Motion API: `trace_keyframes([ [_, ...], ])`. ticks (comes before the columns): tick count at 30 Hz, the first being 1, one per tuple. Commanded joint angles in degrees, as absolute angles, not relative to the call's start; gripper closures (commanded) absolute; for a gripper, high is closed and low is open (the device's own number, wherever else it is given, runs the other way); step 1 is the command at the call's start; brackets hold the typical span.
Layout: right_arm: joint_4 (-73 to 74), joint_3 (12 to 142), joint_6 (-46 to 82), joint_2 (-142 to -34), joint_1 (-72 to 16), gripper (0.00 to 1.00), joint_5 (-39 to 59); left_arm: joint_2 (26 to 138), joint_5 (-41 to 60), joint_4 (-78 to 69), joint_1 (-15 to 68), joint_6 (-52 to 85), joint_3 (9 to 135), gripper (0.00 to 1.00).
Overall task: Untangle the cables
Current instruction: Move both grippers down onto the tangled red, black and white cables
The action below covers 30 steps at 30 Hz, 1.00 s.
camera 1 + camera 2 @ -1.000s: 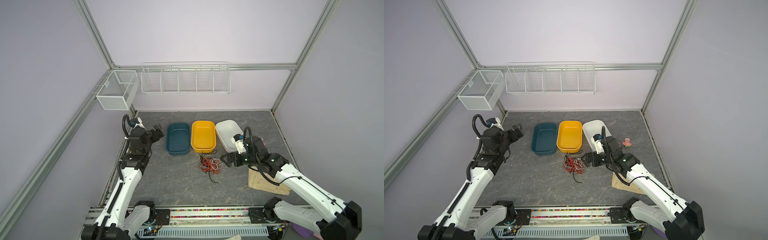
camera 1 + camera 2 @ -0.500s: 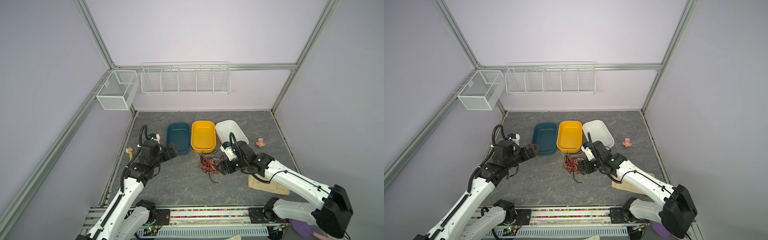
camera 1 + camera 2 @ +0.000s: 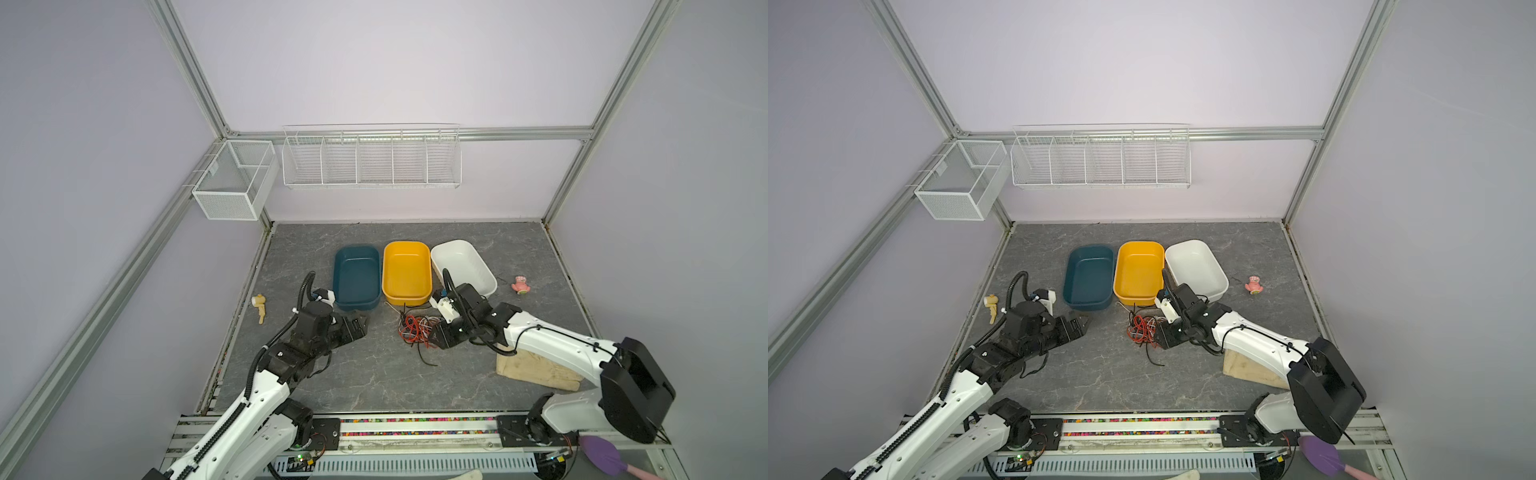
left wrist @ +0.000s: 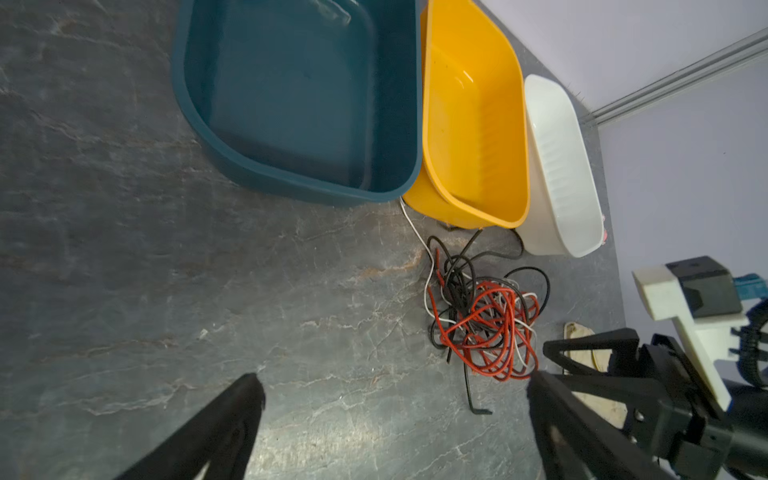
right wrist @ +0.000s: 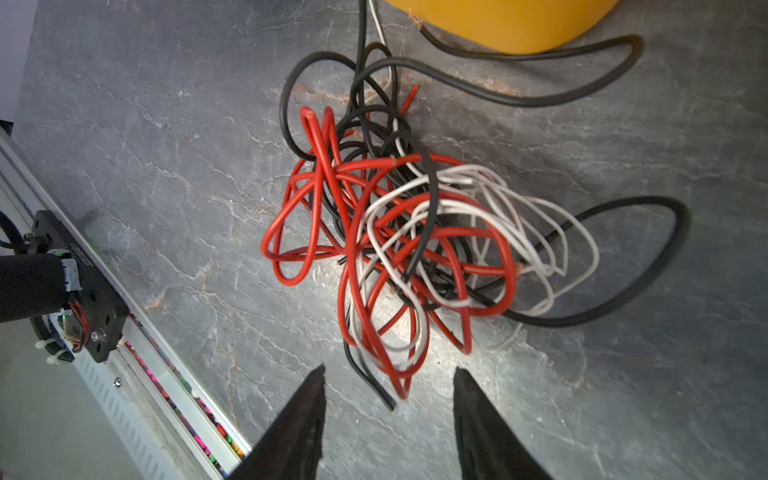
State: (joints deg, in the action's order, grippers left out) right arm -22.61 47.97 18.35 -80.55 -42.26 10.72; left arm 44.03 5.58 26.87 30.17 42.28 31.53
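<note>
The cables (image 3: 417, 332) (image 3: 1144, 330) lie as one knot of red, white and black wire on the grey floor, just in front of the yellow bin. My right gripper (image 5: 388, 370) (image 3: 434, 337) sits low at the knot's right edge. Its jaws stand partly apart, with the ends of a red loop and a black wire (image 5: 380, 392) lying between the tips, unclamped. My left gripper (image 4: 392, 380) (image 3: 360, 327) is wide open and empty, a short way left of the cables (image 4: 482, 320).
Teal bin (image 3: 357, 276), yellow bin (image 3: 406, 270) and white bin (image 3: 463, 264) stand in a row behind the knot. A folded beige cloth lies under the right arm. A pink toy (image 3: 520, 285) and a yellow toy (image 3: 259, 306) lie at the sides.
The left arm has swung down and toward the knot. The right gripper has moved in to the knot's edge, and its jaws have narrowed.
</note>
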Motion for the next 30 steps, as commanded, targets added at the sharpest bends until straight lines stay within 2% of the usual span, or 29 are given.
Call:
trace_keyframes([
  [1, -20.1, 47.7, 18.1, -82.1, -43.1, 0.56, 10.6, 44.0, 3.6, 26.8, 31.6, 44.2, 30.1, 0.01],
  [12, -19.1, 47.6, 18.5, -83.6, -44.1, 0.73, 10.0, 44.2, 3.9, 25.3, 33.4, 46.1, 27.2, 0.0],
  [21, -20.1, 49.3, 18.5, -83.8, -46.1, 0.93, 10.6, 43.7, 5.2, 22.6, 34.5, 49.4, 25.4, 0.0],
  [30, -24.1, 54.6, 18.0, -81.8, -51.8, 0.93, 8.8, 45.4, 5.0, 17.8, 39.5, 53.5, 25.1, 0.0],
])
